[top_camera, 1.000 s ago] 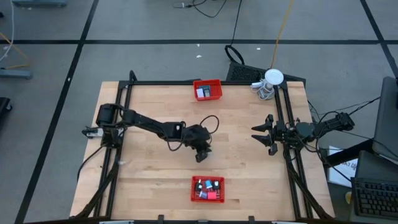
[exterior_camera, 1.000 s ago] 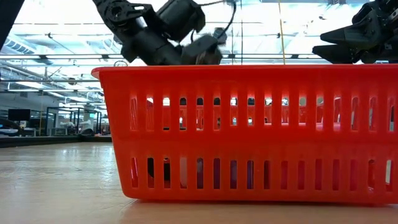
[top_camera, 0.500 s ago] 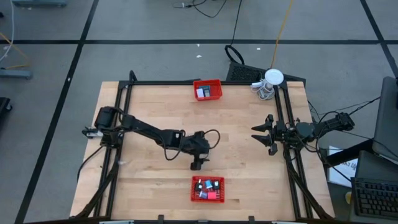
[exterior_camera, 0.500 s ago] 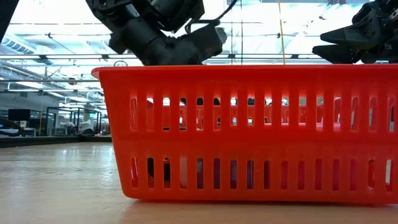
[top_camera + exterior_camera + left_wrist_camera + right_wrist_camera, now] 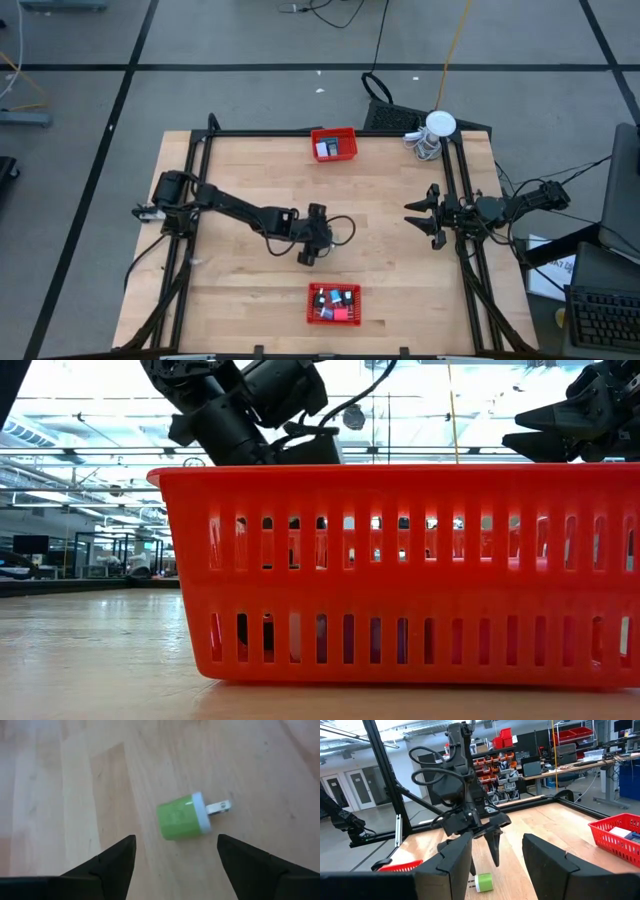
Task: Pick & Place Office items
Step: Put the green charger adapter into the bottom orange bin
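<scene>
A small green plug charger (image 5: 182, 817) with a white end and metal prongs lies on its side on the bare wood, between the two red baskets. My left gripper (image 5: 176, 845) hangs open just above it, slanting down, one finger on either side and touching nothing. The right wrist view shows the charger (image 5: 482, 881) below that gripper (image 5: 485, 857). From above, the left gripper (image 5: 307, 257) hides the charger. Several small office items lie in the near red basket (image 5: 333, 303). My right gripper (image 5: 418, 218) waits open in the air at the table's right edge.
A second red basket (image 5: 333, 144) with an item in it stands at the table's far edge. A white round object with a coiled cable (image 5: 437, 128) sits at the far right corner. The near basket (image 5: 400, 575) fills the low view. Black frame rails run along the table's edges.
My left gripper has moved a little toward the table's left and near edges, and its wrist has rolled about its own line. My right arm has kept still.
</scene>
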